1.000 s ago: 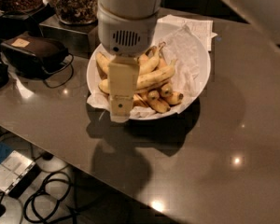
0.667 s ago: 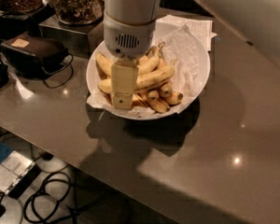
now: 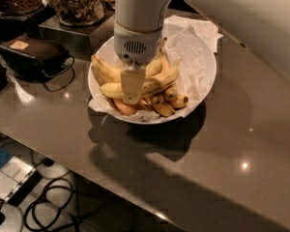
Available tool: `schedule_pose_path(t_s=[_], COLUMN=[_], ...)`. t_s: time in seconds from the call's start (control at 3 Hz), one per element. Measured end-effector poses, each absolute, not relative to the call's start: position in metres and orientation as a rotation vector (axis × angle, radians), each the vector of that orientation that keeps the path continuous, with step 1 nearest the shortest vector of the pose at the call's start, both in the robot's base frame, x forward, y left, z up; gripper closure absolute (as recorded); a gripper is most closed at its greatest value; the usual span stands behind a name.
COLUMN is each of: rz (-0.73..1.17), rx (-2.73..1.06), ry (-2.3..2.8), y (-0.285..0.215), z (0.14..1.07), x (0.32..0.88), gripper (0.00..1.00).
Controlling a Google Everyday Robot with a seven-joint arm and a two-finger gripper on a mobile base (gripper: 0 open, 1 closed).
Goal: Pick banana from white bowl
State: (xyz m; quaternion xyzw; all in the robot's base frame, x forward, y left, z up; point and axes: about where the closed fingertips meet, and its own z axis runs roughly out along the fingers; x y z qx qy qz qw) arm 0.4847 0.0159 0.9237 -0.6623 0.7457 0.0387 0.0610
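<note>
**mika:** While the glossy grey-brown countertop fills most of the view, smooth and dotted with lamp glints, the fat white cylinder of the robot arm hangs from the top, right over the fruit. It has a little vent grille near its lower end.

**jo:** What's the dish like?

**mika:** It's the white bowl, wide, shallow and round, sitting on the counter and lined with crumpled white paper that bunches up on the right side.

**jo:** And the fruit itself?

**mika:** The banana is the long, pale-yellow curved one lying across the middle of the bowl, with its stem pointing up to the right. The gripper is a flat cream-coloured piece with its tip right over that banana's left half. I honestly can't tell if it's parted, closed or clamping anything.

**jo:** Anything smaller?

**mika:** There are stubby orange-brown bananas at the front rim. At the back left there's a clear jar of nutty bits and a dark soft case with a cable.
</note>
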Motion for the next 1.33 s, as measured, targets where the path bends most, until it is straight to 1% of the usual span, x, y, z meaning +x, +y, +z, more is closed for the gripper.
schedule_pose_path(t_s=[0.33,0.67,1.0,1.33], rz=[0.146,0.146,0.15,0.161], rx=[-1.999,-1.999,-2.001,-1.998], ry=[2.289,2.289,2.291,2.25], y=[0.0138,0.0138,0.0137,0.0104], z=[0.9078,0.9105,0.9086,0.9073], x=[0.4869,0.4869,0.4872,0.4813], gripper=[0.72,0.79,0.95,1.0])
